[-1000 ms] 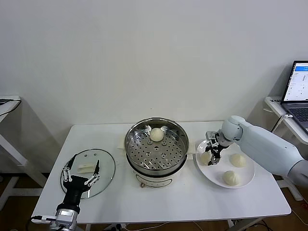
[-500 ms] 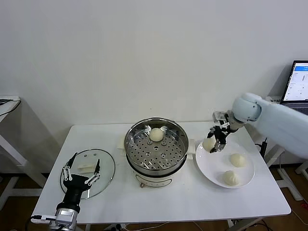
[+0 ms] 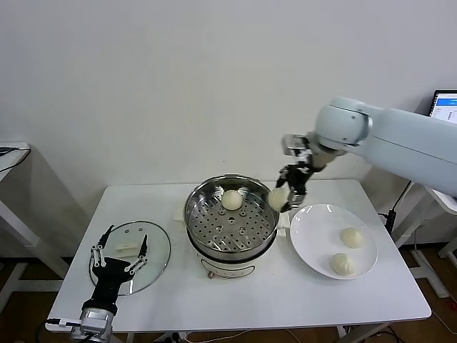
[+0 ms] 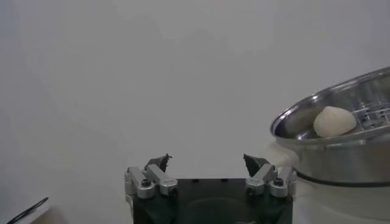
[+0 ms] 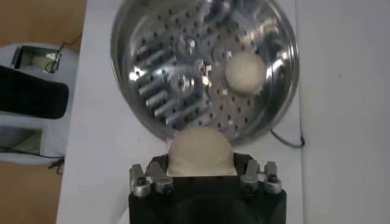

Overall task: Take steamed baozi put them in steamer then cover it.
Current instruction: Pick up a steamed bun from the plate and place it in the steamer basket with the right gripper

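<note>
The right tool (image 3: 285, 194), clamped on the flanks of a soft, light baozi (image 3: 278, 199), hangs over the steamer (image 3: 232, 218) rim, while the left tool (image 3: 118, 252) rests apart above the cover (image 3: 153, 246).

A plain white wall (image 3: 178, 78) filled the upper part of the frame, evenly lit and bare. Below it stood a white rectangular counter (image 3: 164, 286), spanning the lower middle of the frame. At the left edge, the corner of a second white table (image 3: 11, 153) showed, with slanted white legs under it. At the far right edge an open laptop (image 3: 445, 107) with a lit screen peeked in. Brown wooden floor (image 3: 21, 314) showed in the lower left corner, and cables trailed beneath the counter's front edge.
</note>
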Motion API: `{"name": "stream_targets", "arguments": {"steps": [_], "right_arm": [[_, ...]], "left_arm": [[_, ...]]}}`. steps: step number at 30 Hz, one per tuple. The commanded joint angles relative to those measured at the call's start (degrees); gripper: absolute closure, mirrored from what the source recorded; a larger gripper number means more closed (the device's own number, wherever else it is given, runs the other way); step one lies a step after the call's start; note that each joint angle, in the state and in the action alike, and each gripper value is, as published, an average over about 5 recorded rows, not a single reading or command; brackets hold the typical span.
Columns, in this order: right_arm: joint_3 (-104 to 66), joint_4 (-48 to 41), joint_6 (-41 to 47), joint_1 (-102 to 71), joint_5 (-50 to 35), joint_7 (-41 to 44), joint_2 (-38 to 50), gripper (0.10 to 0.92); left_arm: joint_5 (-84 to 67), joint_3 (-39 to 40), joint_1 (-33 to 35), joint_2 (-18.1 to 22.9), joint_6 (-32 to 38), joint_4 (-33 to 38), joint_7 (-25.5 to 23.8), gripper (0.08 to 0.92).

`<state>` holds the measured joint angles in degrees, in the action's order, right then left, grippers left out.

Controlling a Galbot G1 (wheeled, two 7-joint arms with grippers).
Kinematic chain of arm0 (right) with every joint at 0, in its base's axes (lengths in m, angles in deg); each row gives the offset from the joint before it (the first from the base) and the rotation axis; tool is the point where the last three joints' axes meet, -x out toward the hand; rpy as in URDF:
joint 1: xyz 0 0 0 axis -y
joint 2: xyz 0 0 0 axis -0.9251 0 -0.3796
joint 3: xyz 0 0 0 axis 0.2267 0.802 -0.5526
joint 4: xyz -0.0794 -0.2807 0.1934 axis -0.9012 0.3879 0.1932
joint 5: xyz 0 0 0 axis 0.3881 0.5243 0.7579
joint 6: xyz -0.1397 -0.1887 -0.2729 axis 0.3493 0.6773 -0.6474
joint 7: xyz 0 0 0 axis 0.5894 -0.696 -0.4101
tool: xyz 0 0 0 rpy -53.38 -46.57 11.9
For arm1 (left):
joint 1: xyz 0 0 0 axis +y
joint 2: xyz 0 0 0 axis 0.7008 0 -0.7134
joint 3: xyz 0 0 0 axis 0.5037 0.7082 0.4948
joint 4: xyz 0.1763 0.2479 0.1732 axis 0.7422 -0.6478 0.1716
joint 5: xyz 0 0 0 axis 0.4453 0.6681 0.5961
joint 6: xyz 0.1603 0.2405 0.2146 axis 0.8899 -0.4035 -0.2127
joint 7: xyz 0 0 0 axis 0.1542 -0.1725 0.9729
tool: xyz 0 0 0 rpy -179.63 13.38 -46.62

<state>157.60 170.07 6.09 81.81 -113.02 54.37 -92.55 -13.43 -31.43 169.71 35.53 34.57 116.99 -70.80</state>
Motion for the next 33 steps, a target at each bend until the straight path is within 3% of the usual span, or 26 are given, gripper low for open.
{"name": "stream_targets", "arguments": {"steps": [1, 20, 33], "right_arm": [[1.78, -5.76, 2.70, -0.36, -3.25, -0.80, -13.97, 0.313], [-2.70, -27.35, 0.40, -14.49, 7.22, 1.02, -28.40, 0.307], [-3.83, -29.44, -0.01, -17.28, 8.91, 1.08, -30.68, 0.276]], "left_arm": [[-0.26, -0.65, -0.26, -0.16, -0.10, -0.41, -0.10, 0.177], [-0.73, -0.96, -1.52, -0.45, -0.18, -1.65, -0.37, 0.177], [-0.64, -0.99, -1.34, -0.20, 0.31, -2.15, -0.42, 0.177]]}}
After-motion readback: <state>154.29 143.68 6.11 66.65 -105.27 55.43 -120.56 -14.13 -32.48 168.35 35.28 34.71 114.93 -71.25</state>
